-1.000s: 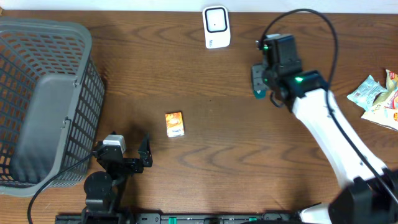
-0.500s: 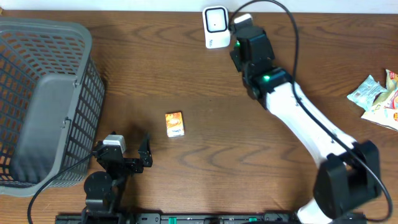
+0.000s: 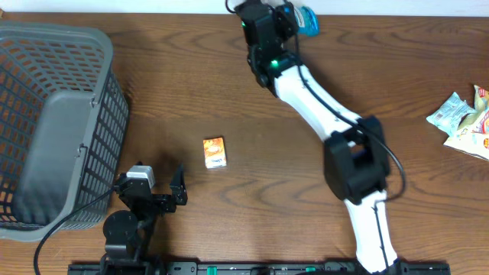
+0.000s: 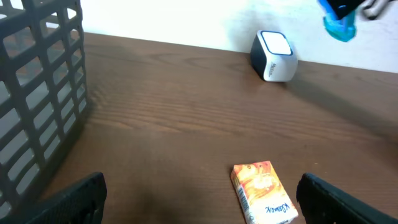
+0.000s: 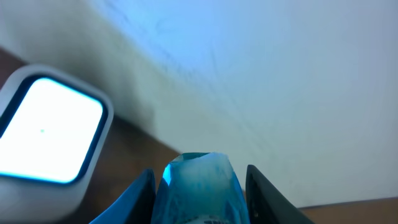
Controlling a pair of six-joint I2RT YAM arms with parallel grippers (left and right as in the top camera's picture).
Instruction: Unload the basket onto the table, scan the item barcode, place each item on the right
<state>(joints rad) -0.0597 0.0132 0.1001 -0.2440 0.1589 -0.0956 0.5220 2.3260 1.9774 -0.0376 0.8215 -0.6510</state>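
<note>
In the right wrist view the pouch (image 5: 196, 186) is blurred, its print unreadable, and the bottom edge cuts it off. The left edge cuts the scanner (image 5: 46, 140). From overhead the right arm (image 3: 321, 99) hides the scanner and part of the pouch. The packets (image 3: 462, 122) run off the right edge, the basket (image 3: 111, 130) off the left.

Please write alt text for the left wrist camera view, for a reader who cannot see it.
A small orange carton lies on a brown wooden table, just ahead of the open left hand. Behind it stands a white scanner; the right hand holds a blue packet near it, and a grey basket is at left.
</note>
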